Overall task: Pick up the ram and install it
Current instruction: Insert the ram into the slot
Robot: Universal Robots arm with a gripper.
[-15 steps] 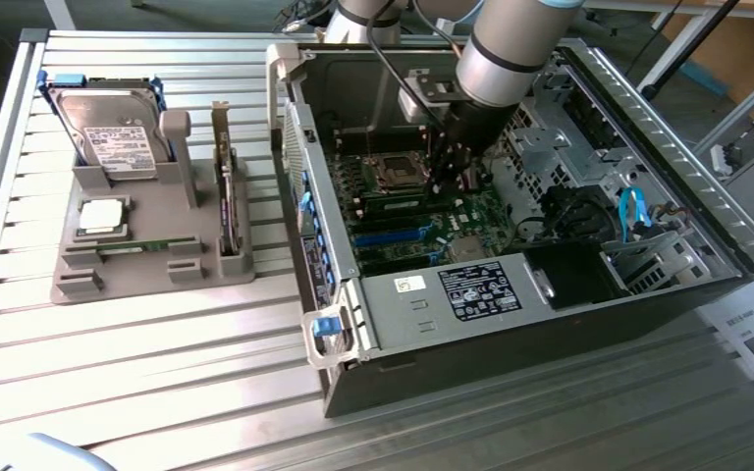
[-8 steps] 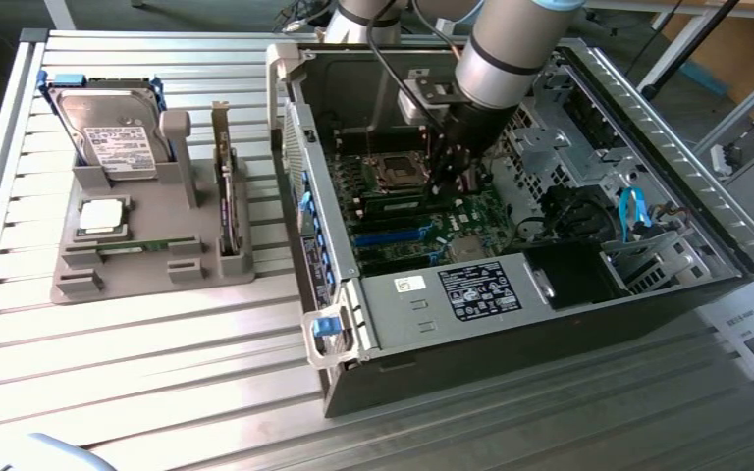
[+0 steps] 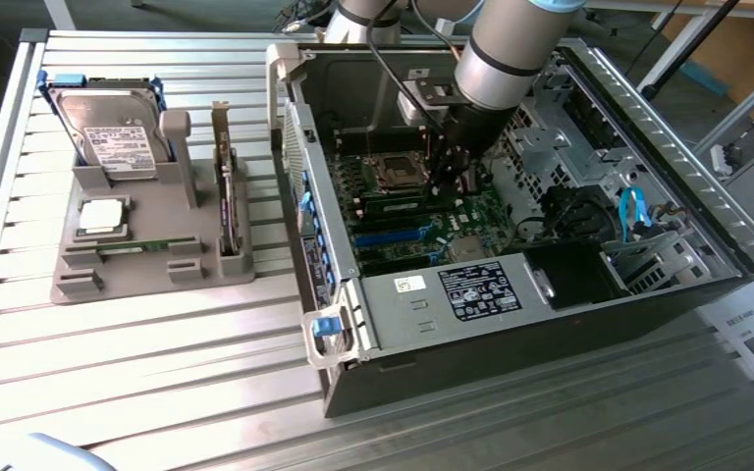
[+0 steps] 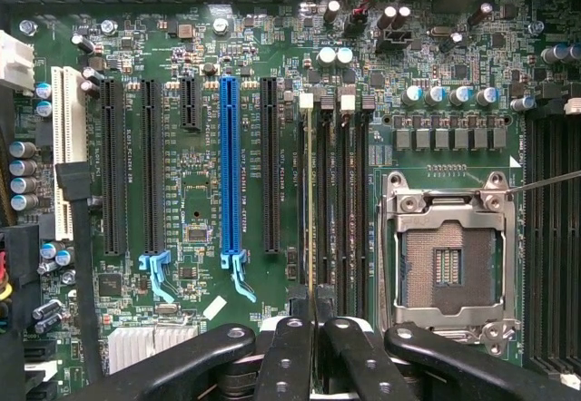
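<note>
An open computer case (image 3: 391,294) lies on its side on a slatted metal table (image 3: 154,373), with the robot arm reaching down into it. The hand (image 4: 314,327) is drawn narrow, its fingers pinching the ram (image 4: 311,201), a thin green board seen edge-on. The ram stands on its long edge over the row of black memory slots (image 4: 349,192), between the blue expansion slot (image 4: 231,165) and the empty processor socket (image 4: 451,265). Whether it touches a slot I cannot tell. At the exterior view's left, apart from the case, a grey holder (image 3: 129,280) carries a hard drive (image 3: 115,132), a silver processor chip (image 3: 102,216), a second ram stick (image 3: 134,245) and a dark expansion card (image 3: 229,196).
</note>
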